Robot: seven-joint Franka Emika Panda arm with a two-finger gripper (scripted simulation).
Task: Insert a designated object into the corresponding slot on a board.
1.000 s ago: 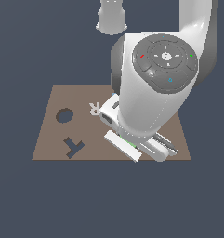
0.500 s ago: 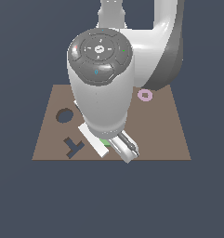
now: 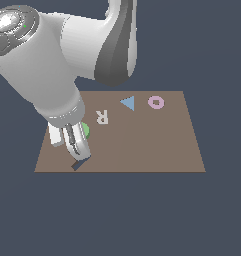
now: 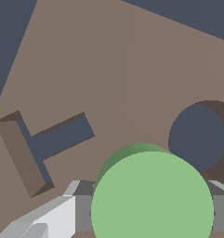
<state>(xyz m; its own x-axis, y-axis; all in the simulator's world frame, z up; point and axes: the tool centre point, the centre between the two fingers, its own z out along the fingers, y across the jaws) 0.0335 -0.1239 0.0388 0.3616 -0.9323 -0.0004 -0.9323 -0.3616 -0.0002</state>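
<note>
My gripper [image 3: 76, 146] is shut on the green disc [image 3: 85, 130] over the brown board's [image 3: 142, 145] left part in the exterior view. In the wrist view the disc [image 4: 150, 195] sits between the two grey fingers [image 4: 83, 213], held above the board [image 4: 108, 60]. The round dark hole [image 4: 198, 137] lies just beside the disc, uncovered. In the exterior view my arm hides the round hole.
The dark T-shaped cut-out [image 4: 43, 146] lies on the board near the gripper; only its tip [image 3: 78, 164] shows in the exterior view. A blue triangle [image 3: 127, 103], a pink ring [image 3: 155, 102] and a white letter R [image 3: 102, 116] lie on the board's far part.
My arm has swung toward the exterior view's left across the board, carrying the green disc, and now hides the round hole there. The triangle and ring have come into view.
</note>
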